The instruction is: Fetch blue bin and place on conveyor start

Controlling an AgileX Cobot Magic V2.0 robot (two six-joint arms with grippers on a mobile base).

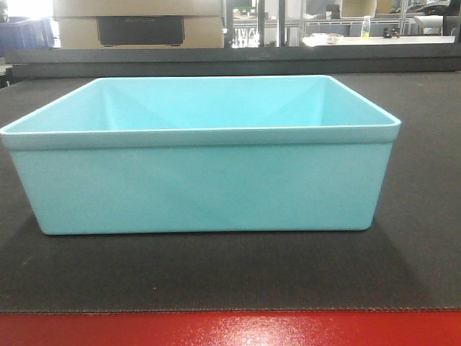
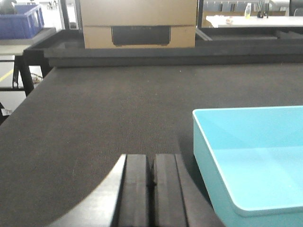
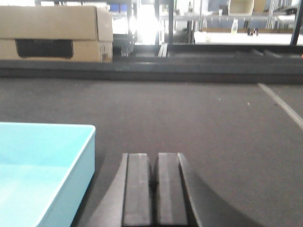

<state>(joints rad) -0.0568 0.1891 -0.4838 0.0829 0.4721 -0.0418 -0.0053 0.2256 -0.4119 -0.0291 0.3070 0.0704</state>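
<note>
The blue bin is a pale turquoise tub, empty, standing upright on the dark woven conveyor belt just behind its red front edge. My left gripper is shut and empty, just left of the bin's left wall, apart from it. My right gripper is shut and empty, to the right of the bin's right wall, with a gap of belt between. Neither gripper shows in the front view.
A cardboard box stands behind the belt's far raised edge. A dark blue crate sits at the far left. Shelving and a table with a bottle lie beyond. A pale line crosses the belt at right.
</note>
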